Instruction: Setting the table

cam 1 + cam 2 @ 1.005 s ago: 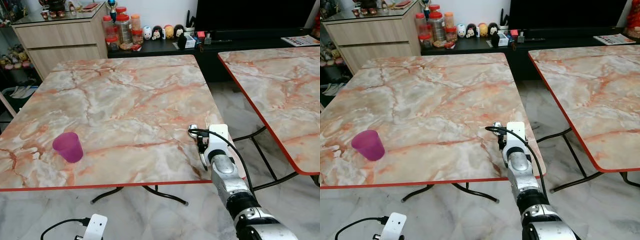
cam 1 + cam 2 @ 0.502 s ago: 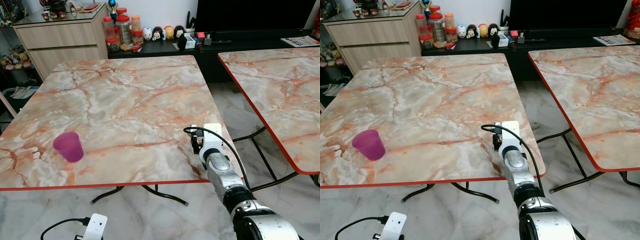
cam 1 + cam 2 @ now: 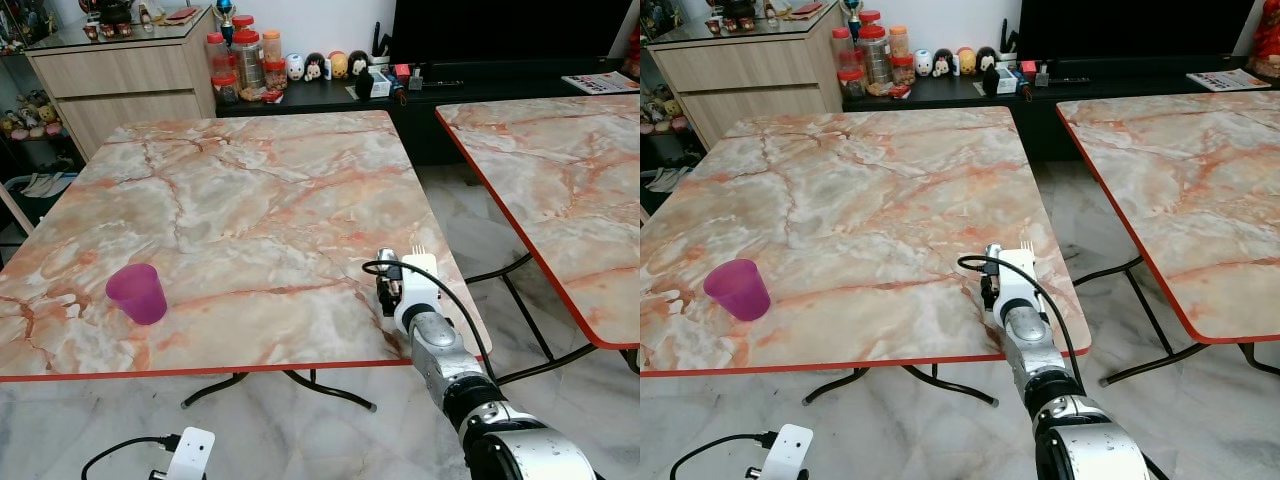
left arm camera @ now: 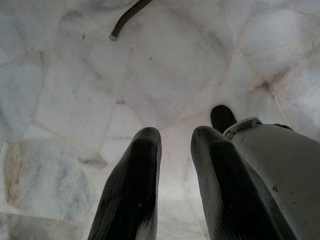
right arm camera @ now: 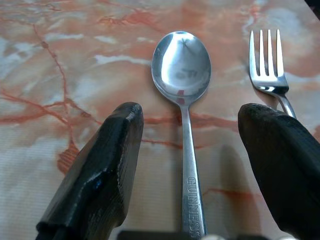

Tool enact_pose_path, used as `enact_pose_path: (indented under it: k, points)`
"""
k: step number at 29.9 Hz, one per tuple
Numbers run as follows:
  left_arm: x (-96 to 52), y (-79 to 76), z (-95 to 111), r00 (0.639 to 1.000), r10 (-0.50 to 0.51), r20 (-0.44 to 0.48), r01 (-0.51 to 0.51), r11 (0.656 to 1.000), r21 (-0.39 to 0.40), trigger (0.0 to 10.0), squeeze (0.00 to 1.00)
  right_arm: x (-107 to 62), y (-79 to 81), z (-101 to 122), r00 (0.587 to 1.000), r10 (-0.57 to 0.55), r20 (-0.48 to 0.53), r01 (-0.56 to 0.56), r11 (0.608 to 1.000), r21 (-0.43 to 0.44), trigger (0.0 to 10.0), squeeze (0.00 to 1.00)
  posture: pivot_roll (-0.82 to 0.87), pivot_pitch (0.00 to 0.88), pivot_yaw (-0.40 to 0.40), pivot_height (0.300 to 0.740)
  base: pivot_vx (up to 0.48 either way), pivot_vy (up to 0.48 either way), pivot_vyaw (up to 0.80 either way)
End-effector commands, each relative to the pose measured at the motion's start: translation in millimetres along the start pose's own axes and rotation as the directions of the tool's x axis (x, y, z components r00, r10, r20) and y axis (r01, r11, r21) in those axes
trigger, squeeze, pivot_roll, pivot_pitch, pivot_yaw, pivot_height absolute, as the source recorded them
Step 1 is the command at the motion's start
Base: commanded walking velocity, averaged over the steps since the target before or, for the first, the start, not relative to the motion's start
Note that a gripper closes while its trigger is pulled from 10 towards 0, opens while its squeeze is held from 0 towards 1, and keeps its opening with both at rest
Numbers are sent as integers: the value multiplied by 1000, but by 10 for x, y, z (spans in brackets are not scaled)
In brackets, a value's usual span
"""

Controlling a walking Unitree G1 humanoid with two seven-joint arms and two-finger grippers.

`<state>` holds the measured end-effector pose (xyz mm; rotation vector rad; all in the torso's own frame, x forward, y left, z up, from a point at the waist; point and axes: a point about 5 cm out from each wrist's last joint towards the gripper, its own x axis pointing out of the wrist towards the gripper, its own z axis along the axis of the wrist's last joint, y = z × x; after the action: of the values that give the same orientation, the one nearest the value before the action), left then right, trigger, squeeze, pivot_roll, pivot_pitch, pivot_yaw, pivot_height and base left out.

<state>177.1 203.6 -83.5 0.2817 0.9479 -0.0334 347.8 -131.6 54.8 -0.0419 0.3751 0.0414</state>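
While the right gripper (image 5: 185, 165) hovers low over the near right part of the marble table (image 3: 250, 200), its two black fingers (image 5: 95, 185) stand wide apart and hold nothing. Between them, flat on the tabletop, lies a steel spoon (image 5: 182, 100), bowl up and pointing away from the wrist, its handle running back under the gripper with stamped lettering on it. Just beside the spoon, toward the table's right edge, lies a fork (image 5: 270, 70), parallel to it and not touching; its handle passes behind the finger on that side. Seen from the head camera, the silver right arm reaches in from about five o'clock, and the spoon's bowl and the fork's tines peek out just beyond the white wrist housing. A purple cup (image 3: 137, 293) stands upright well apart from them, at roughly nine o'clock near the table's front left edge. A second marble table (image 3: 560, 170) stands to the right. The left gripper (image 4: 175, 170) hangs over pale stone floor tiles (image 4: 75, 90), fingers slightly parted and empty.
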Motion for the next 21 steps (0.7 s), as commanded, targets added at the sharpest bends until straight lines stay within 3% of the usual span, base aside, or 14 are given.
enact_pose_path:
  k: [1, 18, 19, 21]
  points:
    - [-6, 35, -42, 1000, 9, -21, -9, 1000, 5, 10000, 0, 18, 37, 40, 1000, 11, -9, -10, 999, 31, 10000, 0, 4, 0, 31, 727, 0, 0, 0]
    - [-6, 37, -41, 1000, 7, -22, -7, 1000, 7, 10000, 0, -1, 54, -99, 996, 17, -87, -16, 1000, 15, 10000, 0, 6, 0, 31, 727, 0, 0, 0]
    - [-6, 35, -41, 1000, 6, -22, -6, 1000, 7, 10000, 0, -2, 51, -105, 996, 16, -92, -15, 1000, 15, 0, 0, 6, 0, 31, 727, 0, 0, 0]
    - [-6, 27, -44, 1000, 3, -23, -3, 1000, 6, 10000, 0, -4, 41, -114, 996, 13, -94, -11, 1000, 21, 0, 0, 2, 0, 32, 727, 0, 0, 0]
